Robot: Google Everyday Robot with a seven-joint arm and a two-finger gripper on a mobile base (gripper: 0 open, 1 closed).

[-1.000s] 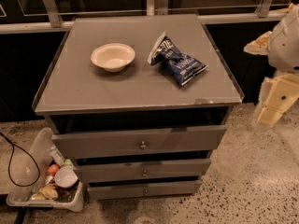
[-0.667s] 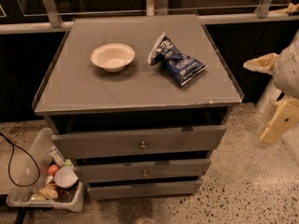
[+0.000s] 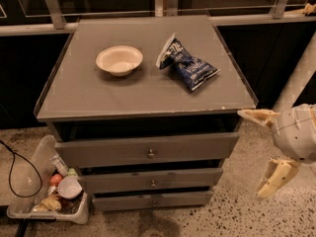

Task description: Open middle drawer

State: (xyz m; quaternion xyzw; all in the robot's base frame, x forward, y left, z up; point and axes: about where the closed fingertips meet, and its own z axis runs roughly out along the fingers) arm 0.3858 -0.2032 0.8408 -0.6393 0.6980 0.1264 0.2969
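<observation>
Middle drawer (image 3: 187, 179) near claw (image 3: 250, 155); not touching

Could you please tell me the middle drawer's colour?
The middle drawer is grey, camera view; claw sits open to its right.

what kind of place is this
Probably a robot test area in an office or lab: a grey drawer cabinet holding a bowl and chip bag, a bin of small items on the speckled floor, and the robot's open claw right of the cabinet.

No legible text on chip bag (image 3: 190, 65); end effector (image 3: 252, 154) right of cabinet (image 3: 148, 90)
</observation>
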